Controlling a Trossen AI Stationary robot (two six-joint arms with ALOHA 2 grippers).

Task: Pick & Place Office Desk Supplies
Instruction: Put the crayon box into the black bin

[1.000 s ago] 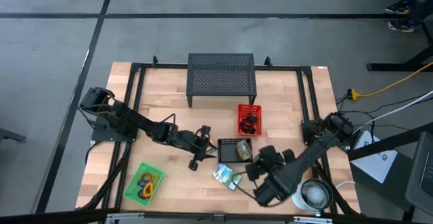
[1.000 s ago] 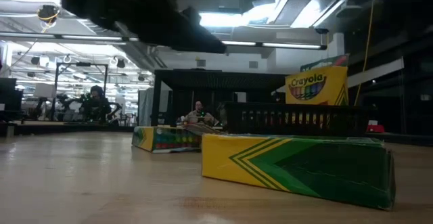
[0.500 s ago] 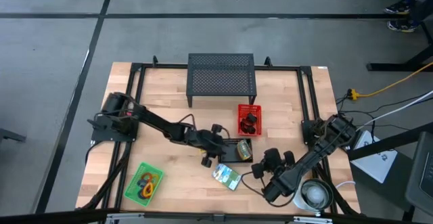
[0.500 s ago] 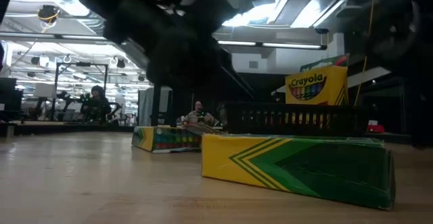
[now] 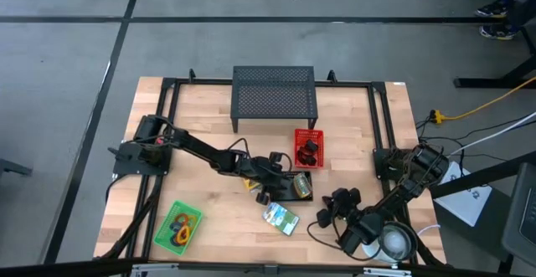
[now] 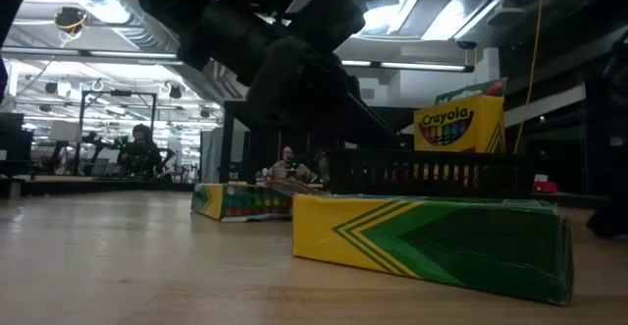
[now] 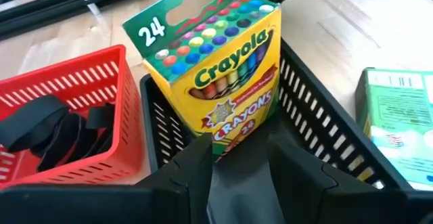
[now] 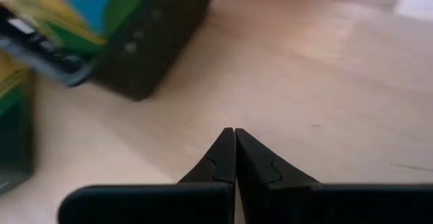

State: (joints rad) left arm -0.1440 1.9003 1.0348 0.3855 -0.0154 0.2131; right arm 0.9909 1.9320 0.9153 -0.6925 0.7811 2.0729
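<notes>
Crayon box (image 7: 215, 75) upright in black basket (image 7: 325, 132) mid-bench, left hand open just short of it.
Fingers apart and empty before the box's lower end; it stands on end in the basket's corner; judged an approach, the narrow end likely chosen to fit. Red basket (image 5: 308, 146) with black clips (image 7: 51, 126) sits at 12 o'clock of the black one; a green packet (image 5: 281, 219) lies loose on the bench (image 5: 209, 126) at 6. Green tray of coloured loops (image 5: 179, 226) at 8 o'clock, well apart. Right hand (image 8: 234, 158), fingers together and empty, hovers low over bare wood at 4 o'clock, near the round white object (image 5: 392, 240); probably idle.
</notes>
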